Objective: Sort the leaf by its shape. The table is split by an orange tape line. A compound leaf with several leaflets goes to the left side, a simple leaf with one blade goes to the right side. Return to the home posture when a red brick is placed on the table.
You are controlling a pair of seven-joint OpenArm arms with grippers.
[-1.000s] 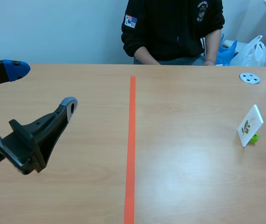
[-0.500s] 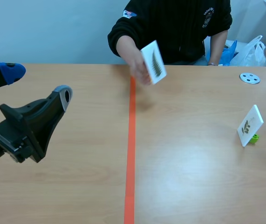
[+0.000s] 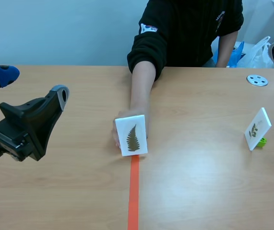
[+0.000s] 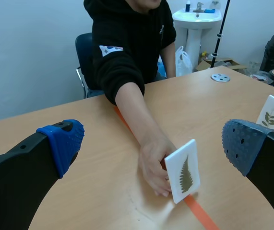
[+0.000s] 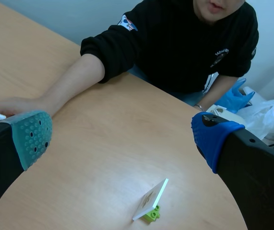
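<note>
- The orange tape line (image 3: 134, 191) cuts the table (image 3: 199, 191) in two, so every place here is told from that line.
- A white fern card (image 3: 131, 135) stands right on the line, about halfway along it. It is the thing to sort.
- A person's hand (image 4: 153, 163) grips the card from behind and keeps it upright. I think it sits on the line so that it favours no side before the robot picks one.
- The leaf on it has many little leaflets along one stem (like a feather). So I judge it a compound leaf, and its home is left of the line.
- The left gripper (image 3: 32, 84) hangs in the air well to the left of the line. Its two fingers are spread wide with nothing between them. From its own camera the card shows between the pads, so it looks ready to come in once the hand lets go.
- The right gripper (image 5: 122, 138) also has its fingers wide apart and holds nothing. It is not seen in the scene view, so I cannot tell how far from the line it is.
- A second card (image 3: 257, 128) leans in a small green block (image 3: 261, 141), well to the right of the line. That looks like a card already put away.
- A grey disc (image 3: 257, 80) lies farther back on that same right side.
- No red brick shows on either side of the line, so going home is not called for yet.
</note>
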